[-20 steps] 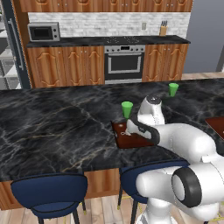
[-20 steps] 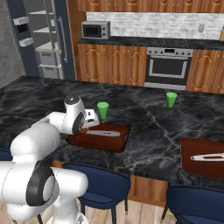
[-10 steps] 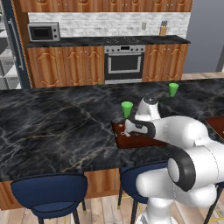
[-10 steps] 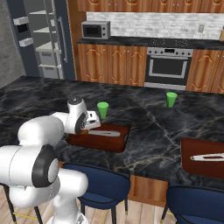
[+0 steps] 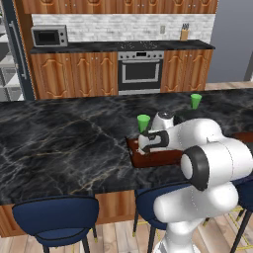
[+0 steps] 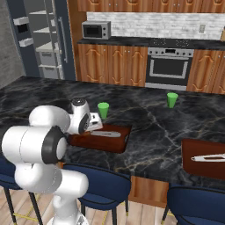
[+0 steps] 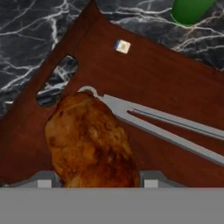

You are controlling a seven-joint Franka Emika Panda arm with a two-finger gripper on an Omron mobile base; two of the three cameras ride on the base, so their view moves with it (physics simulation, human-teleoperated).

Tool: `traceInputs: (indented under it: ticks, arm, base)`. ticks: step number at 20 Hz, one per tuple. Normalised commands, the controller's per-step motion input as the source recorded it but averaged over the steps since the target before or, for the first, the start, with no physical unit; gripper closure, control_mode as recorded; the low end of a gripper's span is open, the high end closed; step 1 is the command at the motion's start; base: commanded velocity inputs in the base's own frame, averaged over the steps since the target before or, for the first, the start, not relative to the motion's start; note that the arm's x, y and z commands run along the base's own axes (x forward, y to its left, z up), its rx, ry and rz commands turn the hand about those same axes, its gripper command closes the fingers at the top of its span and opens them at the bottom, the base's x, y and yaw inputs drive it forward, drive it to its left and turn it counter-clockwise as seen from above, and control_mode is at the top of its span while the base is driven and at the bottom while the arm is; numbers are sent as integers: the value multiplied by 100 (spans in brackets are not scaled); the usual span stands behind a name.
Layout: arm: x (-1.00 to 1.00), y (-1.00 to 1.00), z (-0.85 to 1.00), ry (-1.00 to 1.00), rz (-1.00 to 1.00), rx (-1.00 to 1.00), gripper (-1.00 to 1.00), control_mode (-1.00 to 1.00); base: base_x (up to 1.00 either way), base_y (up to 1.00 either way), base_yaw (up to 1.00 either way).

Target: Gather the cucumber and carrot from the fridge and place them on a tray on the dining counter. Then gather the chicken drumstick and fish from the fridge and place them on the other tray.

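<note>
Claw [image 7: 97, 181] grips the chicken drumstick [image 7: 89, 142] between its two tips, just above the brown wooden tray [image 7: 144, 78]. Drumstick sits over the tray end with the handle cutout [image 7: 56, 81]. Beside the drumstick a grey utensil [image 7: 166, 127] lies flat on the tray. Tray rests on the black marble table [image 5: 64, 143], near its front edge. A green cup [image 6: 103, 110] stands just behind the tray. A second tray [image 6: 203, 159] lies well apart to the right.
</note>
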Motion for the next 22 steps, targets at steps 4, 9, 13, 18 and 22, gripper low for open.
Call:
traceInputs:
  ticks: [4,9,13,18,22]
  arm:
    - [27,0,-27,1,0,0,100,-100]
    - [25,5,-30,2,0,0,100,-100]
    - [20,6,-30,1,0,0,-100,-100]
    - [-12,0,-4,0,-1,0,-100,-100]
    - [-38,1,2,0,-5,0,-100,-100]
  base:
    - [0,0,0]
    - [0,0,0]
    - [0,0,0]
    - [0,0,0]
    - [0,0,0]
